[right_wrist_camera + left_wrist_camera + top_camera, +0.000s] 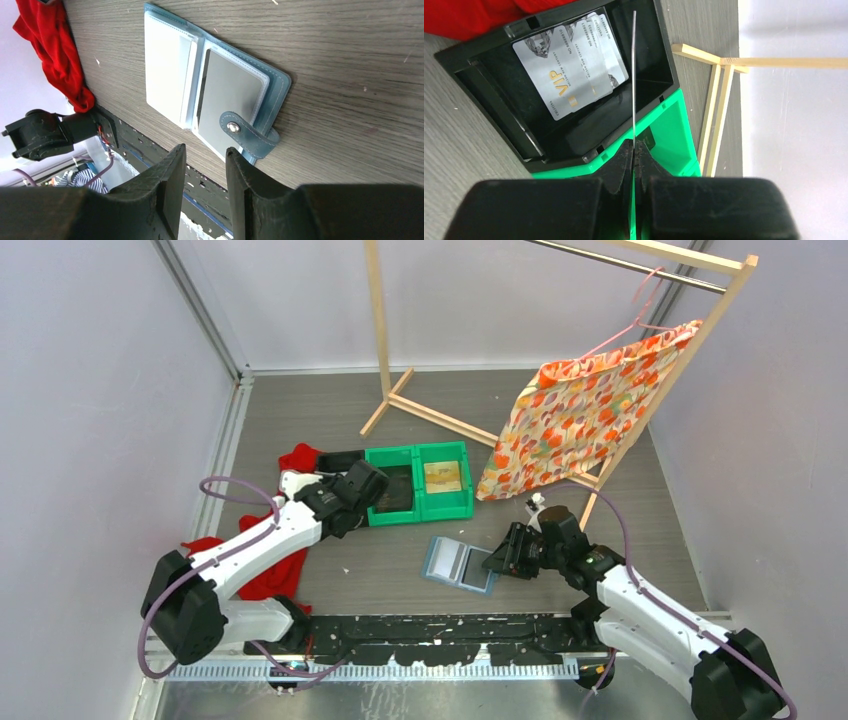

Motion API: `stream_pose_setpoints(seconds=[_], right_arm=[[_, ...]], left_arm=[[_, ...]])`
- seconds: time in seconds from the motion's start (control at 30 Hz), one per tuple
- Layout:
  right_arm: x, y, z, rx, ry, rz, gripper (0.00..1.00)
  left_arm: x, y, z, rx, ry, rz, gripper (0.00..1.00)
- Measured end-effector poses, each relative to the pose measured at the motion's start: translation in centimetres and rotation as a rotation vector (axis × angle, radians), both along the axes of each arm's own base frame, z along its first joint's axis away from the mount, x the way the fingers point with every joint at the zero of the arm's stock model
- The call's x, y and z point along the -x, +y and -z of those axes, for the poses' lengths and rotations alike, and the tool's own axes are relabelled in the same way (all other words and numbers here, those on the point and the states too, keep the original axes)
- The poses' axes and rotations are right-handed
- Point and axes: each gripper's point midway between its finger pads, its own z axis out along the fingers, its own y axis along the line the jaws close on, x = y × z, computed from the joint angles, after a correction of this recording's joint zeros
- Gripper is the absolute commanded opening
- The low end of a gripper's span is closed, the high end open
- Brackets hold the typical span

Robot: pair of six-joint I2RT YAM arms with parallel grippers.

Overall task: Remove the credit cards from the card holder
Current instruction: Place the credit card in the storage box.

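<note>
The slate-blue card holder (458,565) lies open on the table between the arms. In the right wrist view the card holder (272,75) shows pale pockets, a grey credit card (232,92) in its right pocket and a snap tab (247,132). My right gripper (205,150) hovers open just off the tab side, holding nothing. My left gripper (634,145) is shut on a thin card (634,75) seen edge-on, held over a black bin (489,100). Overlapping silver credit cards (569,70) lie in that bin. From above, the left gripper (360,490) sits by the black bin (338,458).
Two joined green bins (418,515) stand right of the black bin, one with a yellowish item (445,477). Red cloth (270,570) lies under the left arm. A wooden rack (440,415) at the back right carries an orange patterned cloth (580,410).
</note>
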Motion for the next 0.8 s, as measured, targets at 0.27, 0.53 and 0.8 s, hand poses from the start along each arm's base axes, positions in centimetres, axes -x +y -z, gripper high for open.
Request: stream_pose_setpoints(seconds=[0.27,0.53,0.8], right_arm=[[0.2,-0.3,0.2,0.015,0.009,0.008,0.43],[0.3,-0.4,0.3,0.021,0.015,0.011,0.43],[0.2,-0.5,0.3,0.025,0.016,0.013,0.43]], left_arm=[[-0.9,0.4,3.9,0.092,0.023,-0.062,0.00],[-0.6,0.0,7.8,0.154,0.091,-0.059,0.01],[-0.7,-0.9,9.5,0.199,0.118,-0.053,0.25]])
